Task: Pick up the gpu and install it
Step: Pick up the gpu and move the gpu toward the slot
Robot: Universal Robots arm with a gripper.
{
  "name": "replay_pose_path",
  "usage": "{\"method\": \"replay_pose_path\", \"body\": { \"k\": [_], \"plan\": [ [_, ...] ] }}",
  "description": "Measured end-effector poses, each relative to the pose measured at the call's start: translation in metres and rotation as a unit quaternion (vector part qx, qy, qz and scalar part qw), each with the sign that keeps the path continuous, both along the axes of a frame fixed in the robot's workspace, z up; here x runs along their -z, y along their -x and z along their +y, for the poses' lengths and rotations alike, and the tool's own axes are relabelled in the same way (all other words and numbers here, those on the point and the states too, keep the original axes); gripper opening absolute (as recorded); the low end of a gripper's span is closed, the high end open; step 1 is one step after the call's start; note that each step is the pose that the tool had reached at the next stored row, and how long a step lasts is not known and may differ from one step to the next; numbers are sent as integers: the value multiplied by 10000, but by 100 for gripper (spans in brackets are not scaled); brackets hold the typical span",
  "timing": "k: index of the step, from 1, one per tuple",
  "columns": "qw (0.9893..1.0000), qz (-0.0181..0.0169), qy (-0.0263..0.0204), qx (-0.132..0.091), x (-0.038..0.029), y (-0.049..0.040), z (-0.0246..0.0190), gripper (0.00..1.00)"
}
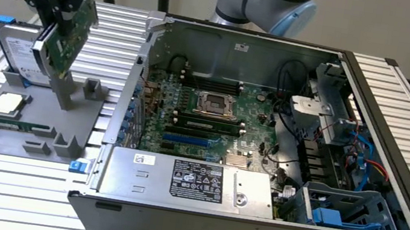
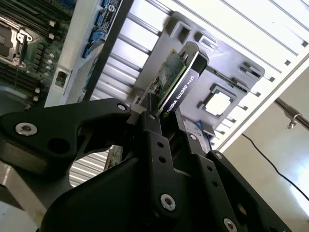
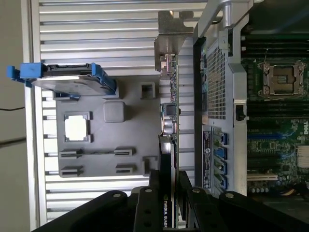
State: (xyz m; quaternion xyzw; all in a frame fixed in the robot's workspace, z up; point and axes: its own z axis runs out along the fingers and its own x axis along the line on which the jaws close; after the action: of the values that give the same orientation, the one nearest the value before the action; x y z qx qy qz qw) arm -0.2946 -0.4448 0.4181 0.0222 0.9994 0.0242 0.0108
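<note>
My gripper (image 1: pixel 60 5) is shut on the gpu (image 1: pixel 69 30), a green card with a dark face, and holds it tilted in the air at the exterior view's left. The card hangs over the upright post of the grey parts holder (image 1: pixel 64 130), beside the open computer case (image 1: pixel 385 136). In the second wrist view the black fingers (image 2: pixel 153 133) clamp the gpu (image 2: pixel 176 82) on both faces. The first wrist view shows the gpu (image 3: pixel 169 118) edge-on, with its silver bracket (image 3: pixel 170 41) at the far end and my gripper (image 3: pixel 166 195) at the near end.
A hard drive in a blue frame (image 1: pixel 16 47), a processor chip (image 1: pixel 8 103) and a narrow RAM stick (image 1: pixel 13 123) sit on the grey holder. Inside the case lie the motherboard (image 1: pixel 205 115), a silver power supply (image 1: pixel 187 179) and a blue drive cage (image 1: pixel 345 212).
</note>
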Motion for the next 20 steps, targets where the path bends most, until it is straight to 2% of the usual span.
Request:
{"method": "replay_pose_path", "body": {
  "k": [20],
  "plan": [
    [10000,1,0,0,-1,-335,0,0]
  ]
}}
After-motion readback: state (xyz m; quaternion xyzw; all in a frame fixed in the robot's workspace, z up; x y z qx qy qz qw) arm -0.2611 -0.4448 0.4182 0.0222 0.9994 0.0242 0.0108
